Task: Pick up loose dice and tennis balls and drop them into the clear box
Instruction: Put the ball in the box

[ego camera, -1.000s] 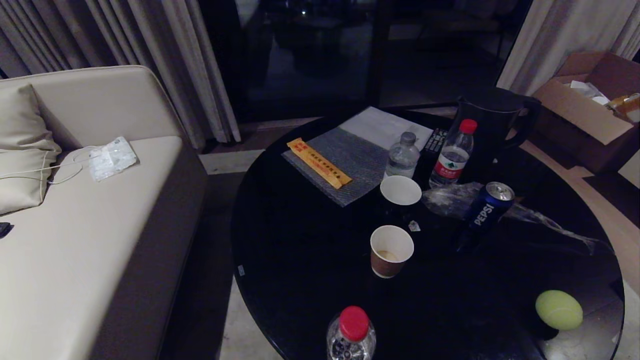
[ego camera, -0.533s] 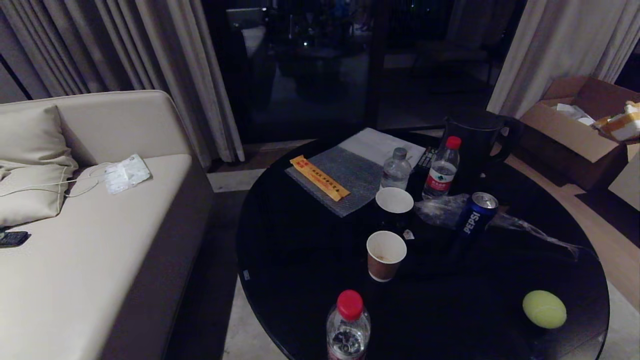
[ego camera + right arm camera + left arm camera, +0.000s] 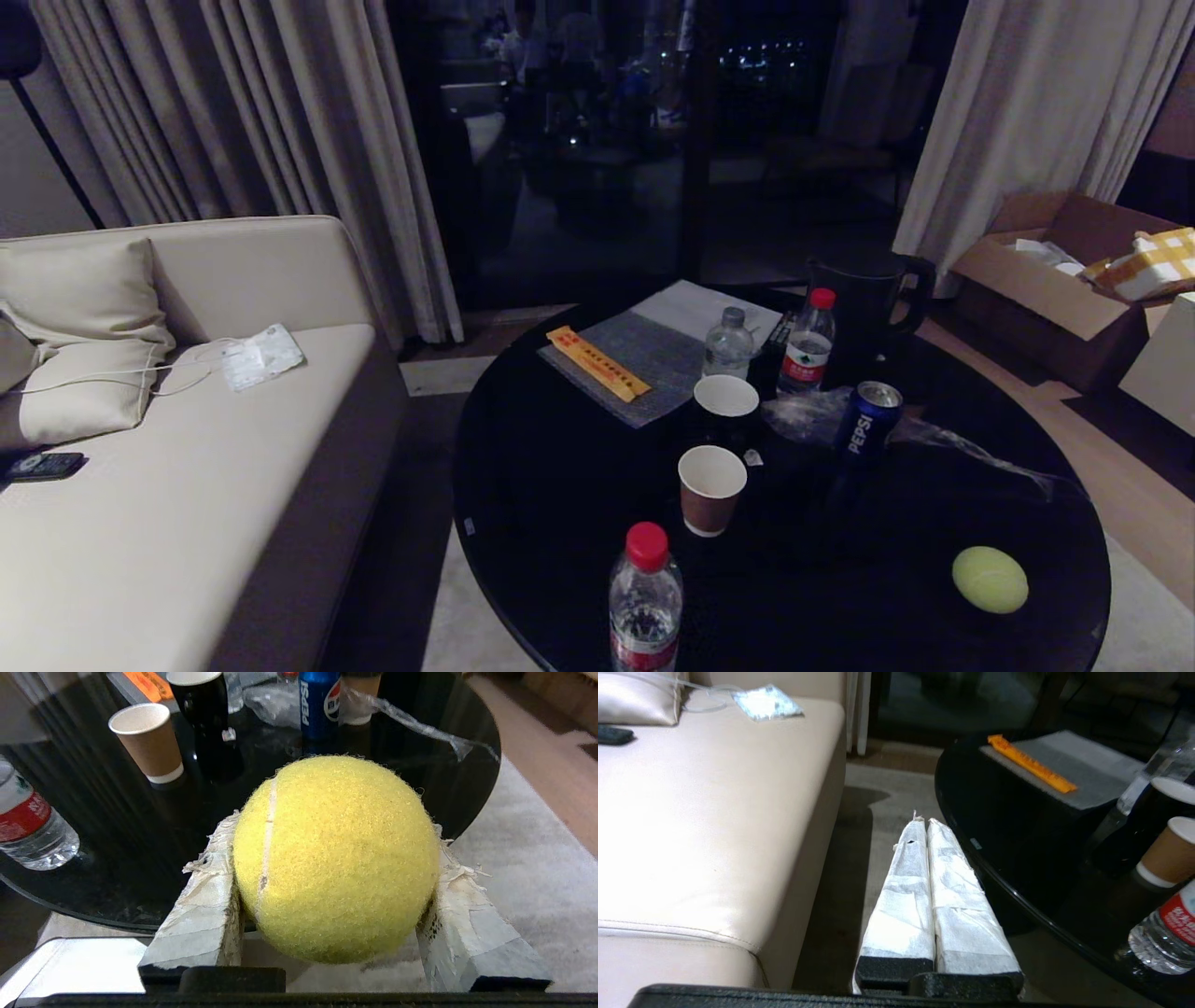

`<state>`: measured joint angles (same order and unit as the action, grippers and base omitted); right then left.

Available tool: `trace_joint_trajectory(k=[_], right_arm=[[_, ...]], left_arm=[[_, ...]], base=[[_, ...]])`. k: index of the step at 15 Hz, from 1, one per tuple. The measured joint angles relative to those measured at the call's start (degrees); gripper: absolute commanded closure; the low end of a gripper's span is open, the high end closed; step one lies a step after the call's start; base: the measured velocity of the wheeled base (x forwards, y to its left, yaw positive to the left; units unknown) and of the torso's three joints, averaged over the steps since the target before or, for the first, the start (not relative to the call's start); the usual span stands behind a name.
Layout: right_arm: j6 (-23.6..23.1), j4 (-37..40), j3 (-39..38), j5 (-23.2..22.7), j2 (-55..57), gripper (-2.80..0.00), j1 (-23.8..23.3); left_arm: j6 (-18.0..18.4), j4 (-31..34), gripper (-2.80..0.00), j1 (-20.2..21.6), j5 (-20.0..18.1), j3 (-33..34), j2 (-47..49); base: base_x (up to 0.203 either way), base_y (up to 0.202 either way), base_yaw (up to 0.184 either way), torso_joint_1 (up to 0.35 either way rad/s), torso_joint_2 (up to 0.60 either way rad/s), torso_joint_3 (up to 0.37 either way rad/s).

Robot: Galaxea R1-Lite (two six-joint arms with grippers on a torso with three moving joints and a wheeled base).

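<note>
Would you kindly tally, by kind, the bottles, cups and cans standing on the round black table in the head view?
Water bottles: 3
Cups: 2
Cans: 1
Total: 6

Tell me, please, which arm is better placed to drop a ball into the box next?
Right: its end effector already clamps a fuzzy yellow-green tennis ball; the left end effector is shut, empty.
</note>
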<state>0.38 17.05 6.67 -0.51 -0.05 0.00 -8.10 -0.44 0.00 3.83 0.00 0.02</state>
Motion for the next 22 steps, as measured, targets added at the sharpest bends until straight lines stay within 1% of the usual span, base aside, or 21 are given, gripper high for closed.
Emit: trace_joint_trajectory(k=[8,22], right_arm=[[0.0,0.0,0.0,0.0,0.0,0.00,0.0],[0.0,0.0,0.0,0.0,0.0,0.00,0.0]], left_arm=[[0.5,0.1,0.00,0.0,-0.1,0.0,0.0],[0.3,0.1,0.00,0.0,0.0,0.0,0.0]], base=[[0.000,0.000,0.000,0.001,0.00,0.019],[-0.179,0.000,-0.001,0.001,0.00,0.003]])
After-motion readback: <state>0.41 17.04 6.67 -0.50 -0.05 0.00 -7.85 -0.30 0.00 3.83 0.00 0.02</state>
